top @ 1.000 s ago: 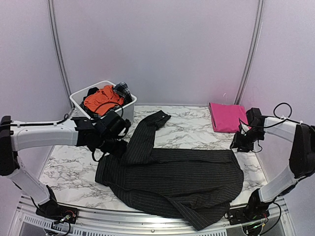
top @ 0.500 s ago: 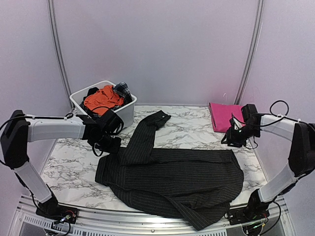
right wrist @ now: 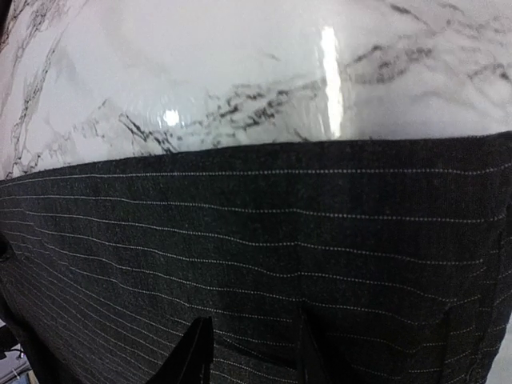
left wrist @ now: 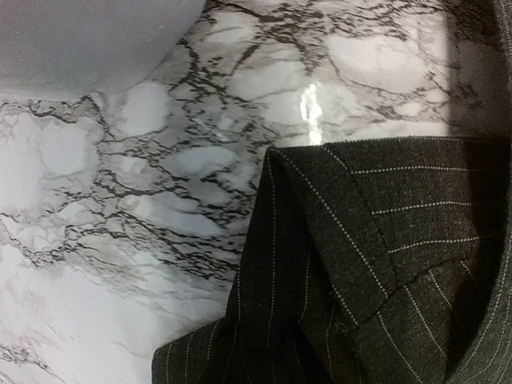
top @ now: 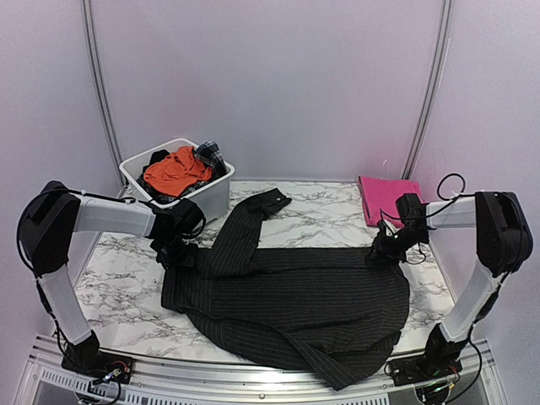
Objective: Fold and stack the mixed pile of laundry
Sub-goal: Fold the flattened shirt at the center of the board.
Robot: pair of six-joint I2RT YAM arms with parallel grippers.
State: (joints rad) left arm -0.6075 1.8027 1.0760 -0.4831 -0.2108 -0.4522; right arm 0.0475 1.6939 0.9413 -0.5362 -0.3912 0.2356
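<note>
Shirt (top: 287,295) lies spread over the table's (top: 110,295) middle down to the near edge, with one sleeve reaching toward the far edge. The left pincer (top: 173,251) sits at its left shoulder and the right pincer (top: 377,251) at its far right corner; I cannot tell whether either is pinching cloth. If one catches only the top layer or misses, a lift would likely come uneven and skew the fold. The near hem could also slide off the edge.

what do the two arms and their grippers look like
The left arm and the right arm match: white tubular links between bulky black joint housings. The left gripper and the right gripper are black, with thin black cables looping near each wrist.
</note>
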